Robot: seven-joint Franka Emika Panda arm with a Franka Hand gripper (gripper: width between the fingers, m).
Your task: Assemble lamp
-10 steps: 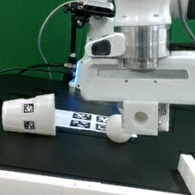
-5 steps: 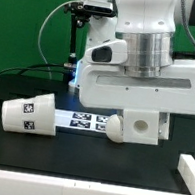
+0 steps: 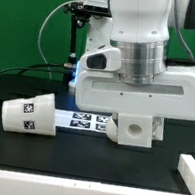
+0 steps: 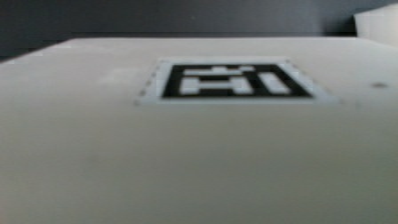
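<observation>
White boxy plastic lamp base (image 3: 137,129), tagged face (image 4: 228,80) filling the wrist view, sits low over the black table (image 3: 76,158) beneath the gripper (image 3: 137,103) (fingers hidden; grasp cannot be told). Probably light, rigid and smooth: hold opposite flat sides.

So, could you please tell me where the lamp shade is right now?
In the exterior view, the shade lies on its side on the black table at that view's left, with the marker board as its nearest neighbour on its right.
</observation>
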